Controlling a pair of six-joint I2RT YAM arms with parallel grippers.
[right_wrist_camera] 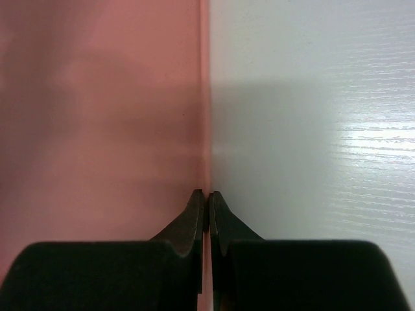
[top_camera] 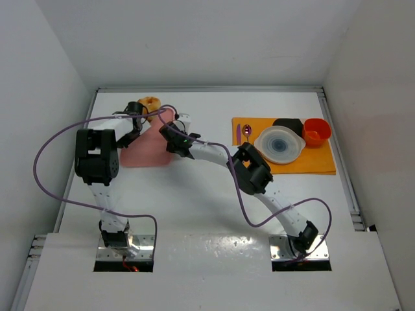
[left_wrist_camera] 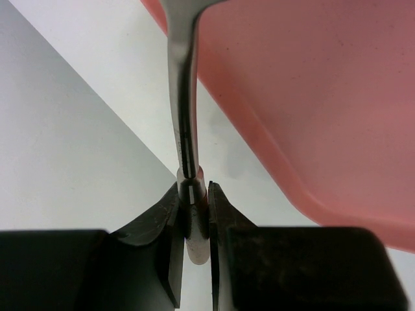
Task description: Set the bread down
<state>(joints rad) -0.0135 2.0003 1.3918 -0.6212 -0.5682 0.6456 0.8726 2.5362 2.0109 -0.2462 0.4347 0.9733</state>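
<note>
Near the far-left corner of the white table (top_camera: 214, 97), the left gripper (left_wrist_camera: 193, 194) pinches a slim grey metal handle (left_wrist_camera: 183, 97), with the small round golden-yellow bread (top_camera: 150, 102) just beyond its fingertips, while the right gripper (right_wrist_camera: 207, 197) is clamped on the edge of the flat pink sheet (top_camera: 144, 152).

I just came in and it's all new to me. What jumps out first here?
The big pink tray at the table's far left, its edge pinched by the right gripper. Just beyond it the golden bread is beside the left gripper, which clamps a metal handle. On the right, a bright orange mat holds a white plate.
</note>
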